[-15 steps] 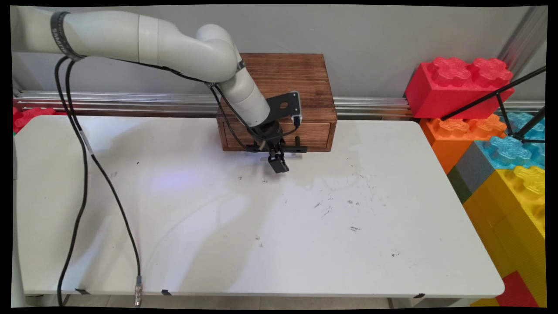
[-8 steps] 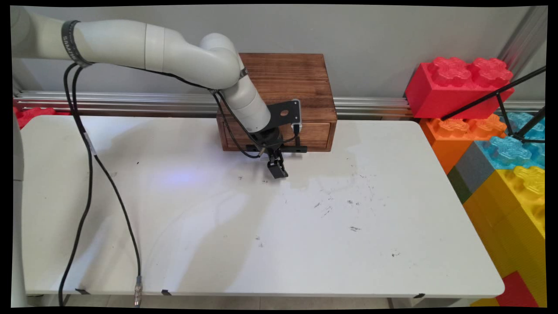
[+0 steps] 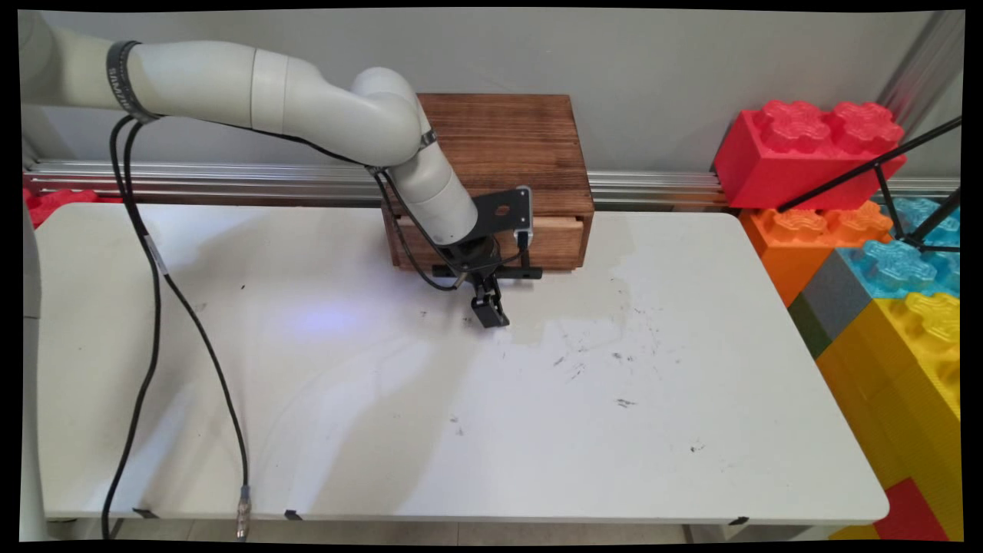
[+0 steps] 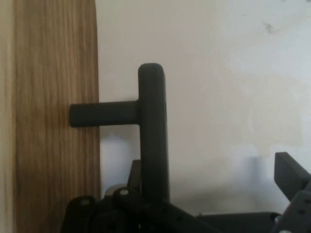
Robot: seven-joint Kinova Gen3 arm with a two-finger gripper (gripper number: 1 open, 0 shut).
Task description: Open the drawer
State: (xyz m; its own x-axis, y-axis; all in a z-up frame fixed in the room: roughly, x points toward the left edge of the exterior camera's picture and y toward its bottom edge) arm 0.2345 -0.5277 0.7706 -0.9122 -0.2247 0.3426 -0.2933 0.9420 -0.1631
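Table (image 3: 461,430): white and scuffed with small dark marks, nearest the camera; black cables (image 3: 146,322) hang from my arm down past its near left edge.

Pincer (image 3: 489,311): low over the table just in front of the wooden box, pointing down at the tabletop. I cannot tell whether it is wide, narrow or closed on anything.

Handle (image 4: 153,131): a black bar held off the drawer front by a short black post. In the hand view it runs straight down into my black linkage. In the main view the bar (image 3: 530,271) crosses just above my pincer's tip, and I cannot tell whether I actually grip it.

Drawer (image 3: 549,242): brown wood, standing a little way out of the box, with a pale strip of its upper edge showing. In the hand view its front (image 4: 53,121) fills the left side.

Box (image 3: 507,138): dark-stained wood at the table's far edge, against the wall; my forearm crosses its left part.

Blocks (image 3: 814,150): big toy bricks stacked beyond the table's right end, red on orange at the back, with blue and yellow nearer.
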